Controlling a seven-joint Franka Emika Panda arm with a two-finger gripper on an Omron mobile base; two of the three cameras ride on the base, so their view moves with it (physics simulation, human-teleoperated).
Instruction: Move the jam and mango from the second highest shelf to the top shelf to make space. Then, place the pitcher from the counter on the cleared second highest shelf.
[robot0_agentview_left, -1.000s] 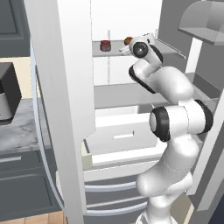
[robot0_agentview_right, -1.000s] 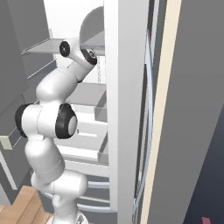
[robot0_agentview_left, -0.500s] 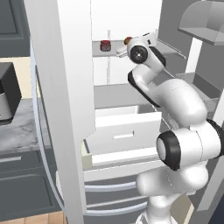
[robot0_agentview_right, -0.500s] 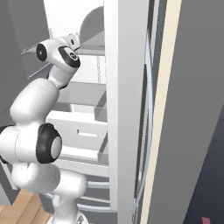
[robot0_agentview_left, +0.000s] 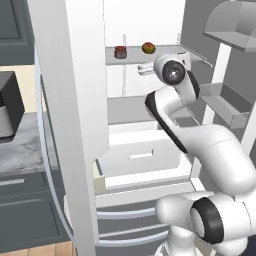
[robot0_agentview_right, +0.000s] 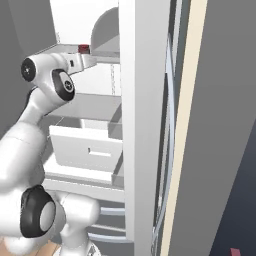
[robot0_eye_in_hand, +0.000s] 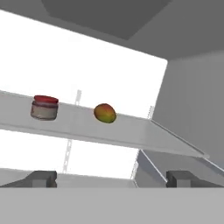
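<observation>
Inside the open white fridge, the gripper (robot0_eye_in_hand: 111, 178) hangs with its jaws spread wide and empty, just below the front edge of the shelf (robot0_eye_in_hand: 131, 135) that carries the jam (robot0_eye_in_hand: 44, 107) and the mango (robot0_eye_in_hand: 105, 113). Both sit above and ahead of the jaws: the mango almost straight ahead, the jam off to the left and apart from it. The jam is a squat glossy jar with a red lid; the mango is a smooth, roundish fruit, red-orange fading to yellow-green, its long axis running roughly across the shelf. The shelf itself is a thin, flat, light-grey slab. The hand is drawing back from the shelf.
</observation>
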